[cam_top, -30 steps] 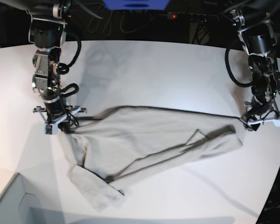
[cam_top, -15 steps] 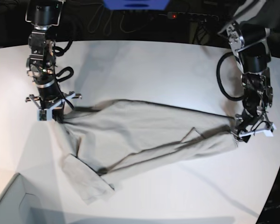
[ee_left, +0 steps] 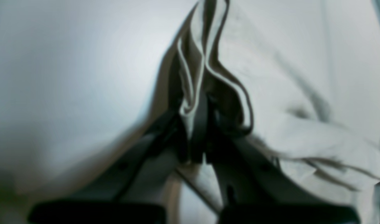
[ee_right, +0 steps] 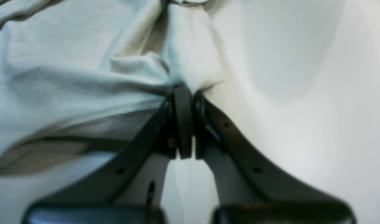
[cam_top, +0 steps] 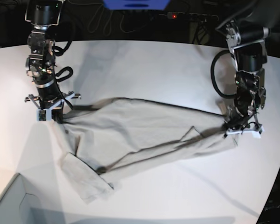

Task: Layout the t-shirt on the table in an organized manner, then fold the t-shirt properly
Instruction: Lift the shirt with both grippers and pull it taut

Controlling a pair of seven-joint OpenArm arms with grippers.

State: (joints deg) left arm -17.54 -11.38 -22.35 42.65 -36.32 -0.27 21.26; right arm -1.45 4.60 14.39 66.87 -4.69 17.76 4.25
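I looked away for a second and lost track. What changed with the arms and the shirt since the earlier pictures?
The left gripper moved inward along the table and shut on the t-shirt edge. The right gripper shifted a little inward, dragging its corner along. The right gripper's grip stayed shut; the shirt stays stretched between them.

Behind your tabletop the room goes dark: black cables (cam_top: 114,21) trail along the far edge beside a blue panel (cam_top: 135,4) and a power strip (cam_top: 192,17) with one red light. A grey box corner (cam_top: 9,203) sits near-left.
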